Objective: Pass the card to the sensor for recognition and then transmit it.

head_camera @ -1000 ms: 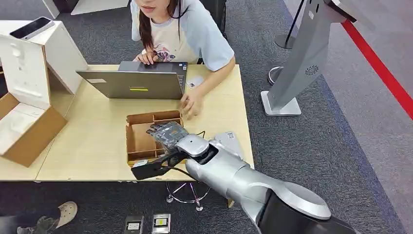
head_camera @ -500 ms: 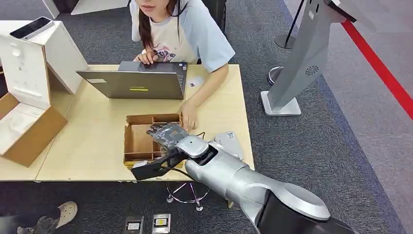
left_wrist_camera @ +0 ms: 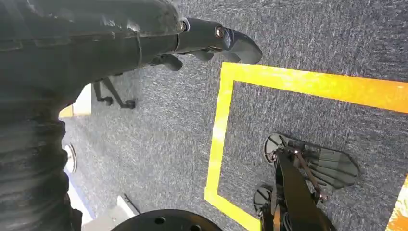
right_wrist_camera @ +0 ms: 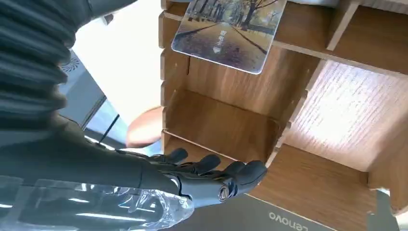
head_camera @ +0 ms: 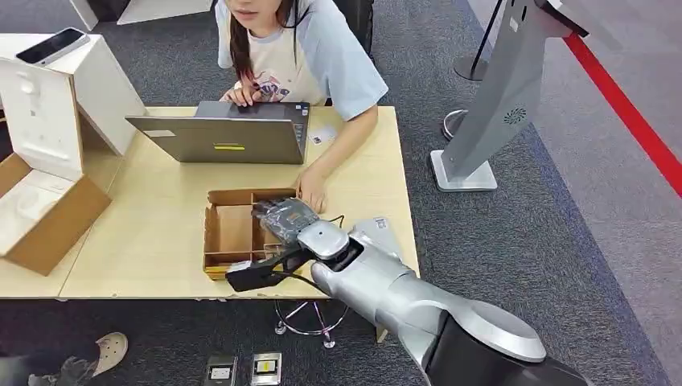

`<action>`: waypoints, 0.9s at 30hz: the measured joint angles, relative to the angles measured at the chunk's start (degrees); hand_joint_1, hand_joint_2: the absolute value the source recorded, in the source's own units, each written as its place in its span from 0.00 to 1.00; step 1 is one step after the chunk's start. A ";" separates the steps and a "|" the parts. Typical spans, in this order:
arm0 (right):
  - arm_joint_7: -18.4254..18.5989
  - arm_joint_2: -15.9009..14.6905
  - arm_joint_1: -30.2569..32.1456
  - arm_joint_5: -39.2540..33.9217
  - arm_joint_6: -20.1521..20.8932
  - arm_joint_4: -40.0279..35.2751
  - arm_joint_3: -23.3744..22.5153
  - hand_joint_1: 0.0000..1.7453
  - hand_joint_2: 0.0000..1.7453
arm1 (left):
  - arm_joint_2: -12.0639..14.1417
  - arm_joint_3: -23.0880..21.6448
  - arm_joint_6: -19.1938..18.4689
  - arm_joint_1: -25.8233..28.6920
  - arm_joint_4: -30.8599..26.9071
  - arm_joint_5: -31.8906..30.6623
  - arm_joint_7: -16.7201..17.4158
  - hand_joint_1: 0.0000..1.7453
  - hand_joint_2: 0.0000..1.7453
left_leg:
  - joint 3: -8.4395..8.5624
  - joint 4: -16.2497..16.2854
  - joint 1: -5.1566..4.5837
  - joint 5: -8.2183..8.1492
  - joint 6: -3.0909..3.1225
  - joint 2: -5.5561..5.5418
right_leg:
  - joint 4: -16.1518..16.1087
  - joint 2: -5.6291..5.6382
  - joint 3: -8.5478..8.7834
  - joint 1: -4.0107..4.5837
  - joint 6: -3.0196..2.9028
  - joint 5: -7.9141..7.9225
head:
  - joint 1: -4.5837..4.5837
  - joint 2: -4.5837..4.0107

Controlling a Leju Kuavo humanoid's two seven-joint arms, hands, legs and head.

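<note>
right wrist view: right hand (right_wrist_camera: 192,180) hovers over the wooden divider box (right_wrist_camera: 308,120), fingers (right_wrist_camera: 250,172) extended together, holding nothing; card (right_wrist_camera: 228,31) leans against a partition, positioned for pickup.

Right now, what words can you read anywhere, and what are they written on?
"Lenovo", upside down, on the laptop.
The card in the wooden box carries small white characters over a picture of a tree-lined road: too small to read.
The yellow sticker on the laptop lid: too blurred to read.
The white label on the table: too small to read.
</note>
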 joint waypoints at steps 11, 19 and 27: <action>0.42 -0.48 -0.11 0.87 0.11 0.76 0.00 0.00 1.00 | 0.00 -0.07 -0.09 0.00 0.00 -0.04 0.00 0.00 1.00 | 0.00 0.00 0.00 0.00 0.00 0.00 | 0.00 -0.01 0.00 0.00 0.00 0.00 | 0.00 0.00; 0.39 -0.55 -0.27 1.03 0.35 1.03 0.00 0.00 1.00 | 0.00 -0.07 -0.15 0.00 0.00 0.07 0.00 0.00 1.00 | 0.01 0.00 0.00 0.01 0.01 0.00 | 0.00 -0.01 0.01 0.00 0.00 0.00 | 0.00 0.00; 0.42 -0.79 -0.40 1.03 0.72 1.07 0.00 0.00 1.00 | 0.00 -0.07 -0.20 0.00 0.00 0.22 0.00 0.00 1.00 | 0.01 0.00 0.00 0.01 0.01 -0.01 | 0.00 -0.01 0.01 0.00 0.00 0.00 | 0.00 0.00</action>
